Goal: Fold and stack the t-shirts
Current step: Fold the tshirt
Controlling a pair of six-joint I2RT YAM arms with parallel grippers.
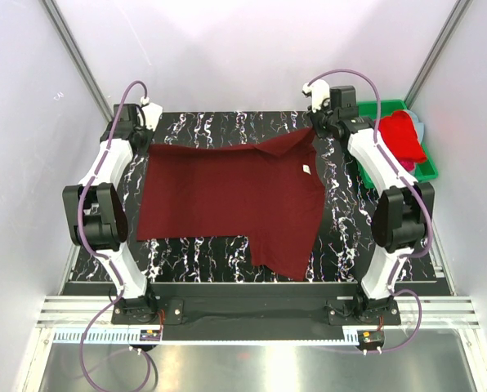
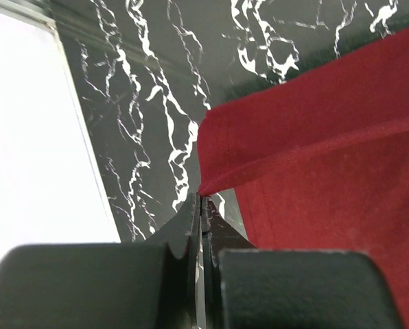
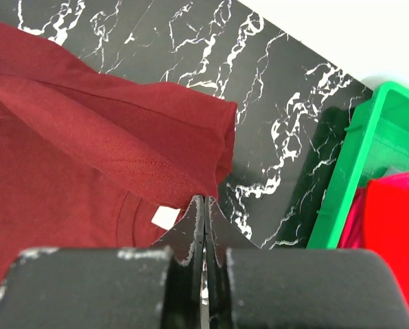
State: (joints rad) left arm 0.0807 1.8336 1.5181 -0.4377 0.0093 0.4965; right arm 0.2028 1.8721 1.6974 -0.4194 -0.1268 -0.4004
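A dark maroon short-sleeved cloth t-shirt point(image 1: 227, 196) lies spread across the middle of the black tabletop with white marble veining point(image 1: 341, 237). Its body lies mostly flat, and one sleeve reaches toward the lower centre of the top view. A small white label point(image 1: 306, 169) shows inside the neckline, right of centre. The left gripper point(image 1: 149, 140) sits at the upper left of the cloth. In the left wrist view its two black fingers point(image 2: 202, 200) are pressed together with no gap, pinching a hemmed corner of the maroon t-shirt point(image 2: 328, 137) well above the table. The right gripper point(image 1: 315, 129) is at the upper right corner of the garment. In the right wrist view its jaws point(image 3: 204, 199) are likewise closed tight on a folded edge of the maroon fabric point(image 3: 67, 137), which rises off the table toward the fingertips. The label point(image 3: 165, 216) is just left of them. At the upper right of the top view, beside the table's right edge, stands a bright green rectangular plastic bin point(image 1: 393, 104). It holds a crumpled bright red cloth t-shirt point(image 1: 403, 135), heaped above the rim. In the right wrist view the bin's green wall point(image 3: 342, 171) fills the right side. Inside it, a strip of pink-magenta cloth point(image 3: 354, 223) is wedged between that wall and the red t-shirt point(image 3: 396, 219).
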